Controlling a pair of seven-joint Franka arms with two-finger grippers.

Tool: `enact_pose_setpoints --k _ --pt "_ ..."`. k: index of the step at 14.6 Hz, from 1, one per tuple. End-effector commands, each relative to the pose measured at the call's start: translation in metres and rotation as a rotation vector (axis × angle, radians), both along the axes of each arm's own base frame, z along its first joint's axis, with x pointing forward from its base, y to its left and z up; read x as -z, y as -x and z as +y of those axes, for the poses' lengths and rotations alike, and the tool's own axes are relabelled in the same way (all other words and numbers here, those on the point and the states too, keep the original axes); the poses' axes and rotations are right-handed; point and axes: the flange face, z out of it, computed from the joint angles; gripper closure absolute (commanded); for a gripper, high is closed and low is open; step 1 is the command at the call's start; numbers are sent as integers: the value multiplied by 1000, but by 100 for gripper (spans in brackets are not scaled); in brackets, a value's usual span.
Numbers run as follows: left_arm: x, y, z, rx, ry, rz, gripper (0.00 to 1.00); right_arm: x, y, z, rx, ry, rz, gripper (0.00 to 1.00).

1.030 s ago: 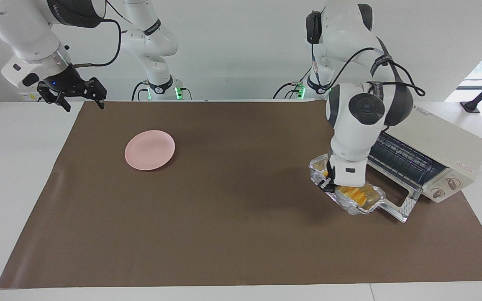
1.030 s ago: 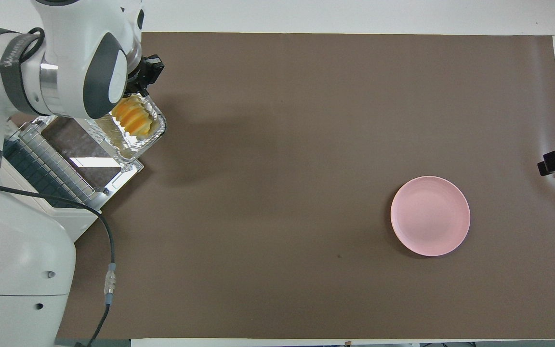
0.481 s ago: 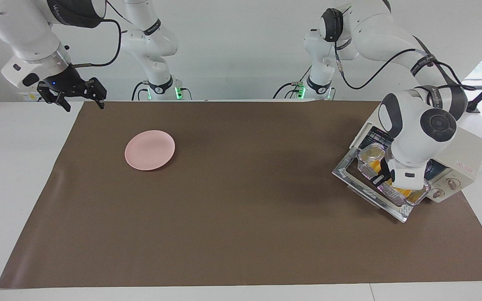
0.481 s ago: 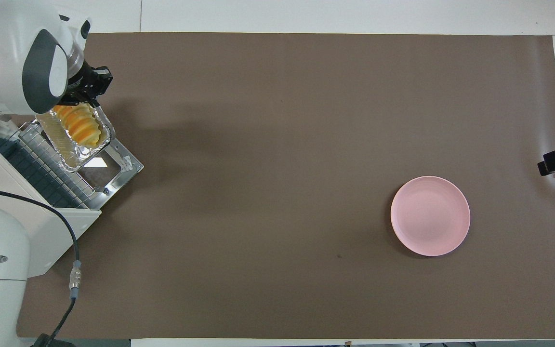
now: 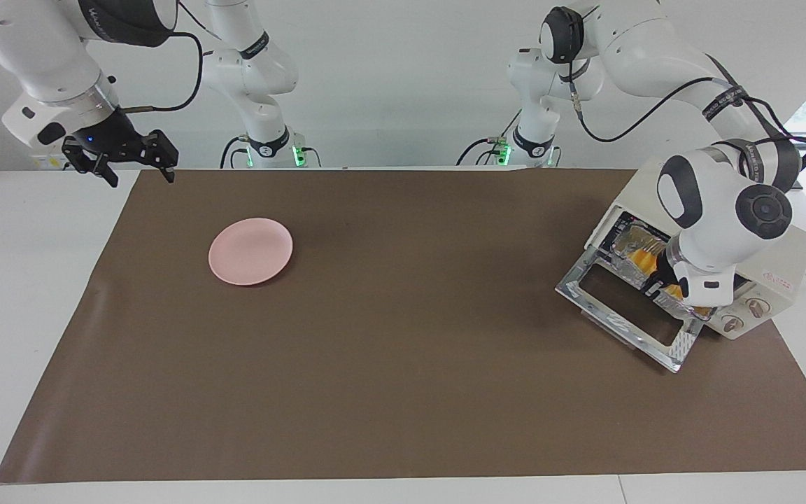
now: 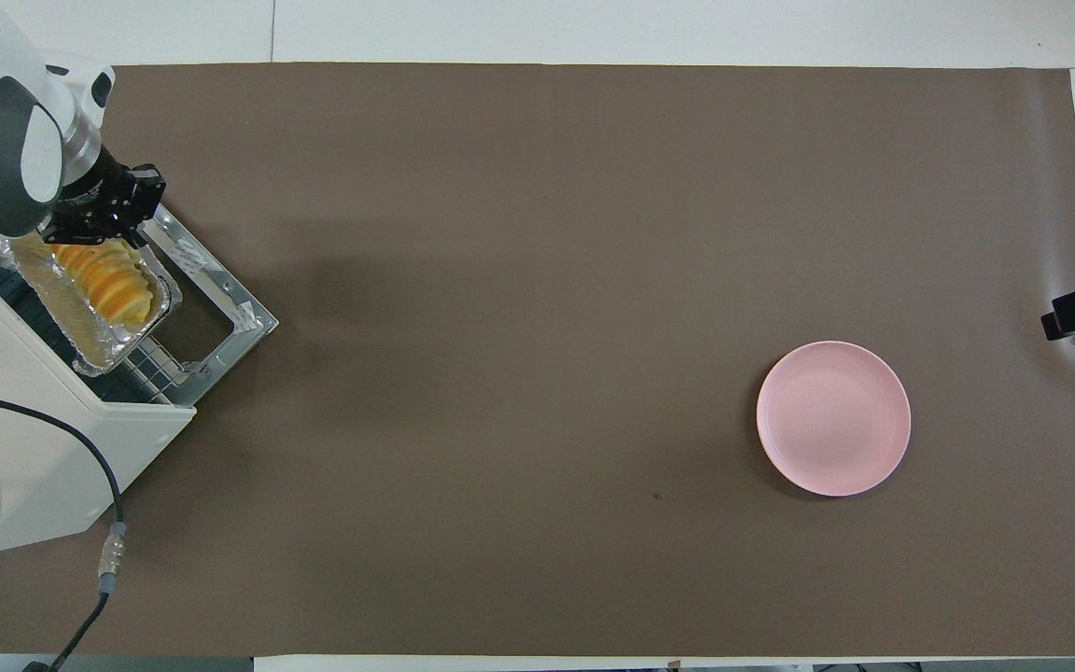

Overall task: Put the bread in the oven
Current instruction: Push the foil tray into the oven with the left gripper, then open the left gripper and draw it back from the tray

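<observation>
The oven (image 5: 746, 245) stands at the left arm's end of the table (image 5: 25, 231), on the brown mat (image 5: 403, 364), and serves here as the landmark. Its glass door (image 5: 627, 308) is dropped fully open and lies flat on the mat in front of the cavity.

The left gripper (image 6: 113, 229) is at the mouth of the oven, over the hinge edge of the open door, its jaws closed on the rim of the foil tray (image 6: 94, 345). The tray is just outside the cavity, above the wire rack (image 6: 150, 369) (whether it rests on the rack cannot be told).

The bread (image 6: 108, 285), a ridged yellow-orange loaf, lies in the foil tray and so is at the oven's opening, not under the oven's roof; in the facing view it shows as an orange patch (image 5: 644, 260) just outside the opening, beside the left arm's wrist.

The pink plate (image 5: 250, 250) lies on the mat, well apart from the oven, toward the right arm's end of the table.

The right gripper (image 5: 138, 166) waits in the air over the mat's edge at the right arm's end, well apart from the oven, its jaws spread wide and holding nothing.
</observation>
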Motion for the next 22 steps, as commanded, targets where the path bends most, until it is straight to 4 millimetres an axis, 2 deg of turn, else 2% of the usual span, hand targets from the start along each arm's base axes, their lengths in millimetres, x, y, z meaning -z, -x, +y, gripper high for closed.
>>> enact_pose_setpoints --k 1,5,12,16,17,18,19,21,22 --pt "0 18 15 -37 -5 13 100 -1 5 -1 -20 4 6 0" --pt "0 19 22 -64 -31 15 100 -1 5 -1 -20 4 6 0" --pt "18 26 32 -77 -40 -15 100 -1 5 -2 -18 4 6 0" --pt "21 29 36 -48 -56 -25 100 -1 5 -1 -20 4 8 0" --pt "21 28 35 -45 -57 -28 90 -1 5 -1 -20 4 8 0" --pt "20 27 36 -43 -56 -35 43 -1 5 -1 -20 4 6 0" --pt "19 26 34 -40 -57 -38 0 -1 5 -1 -20 4 7 0" --pt "15 23 33 -15 -54 -53 0 -1 5 -1 -20 4 7 0" --pt "11 18 24 50 -46 -75 0 -1 5 -1 -20 4 6 0"
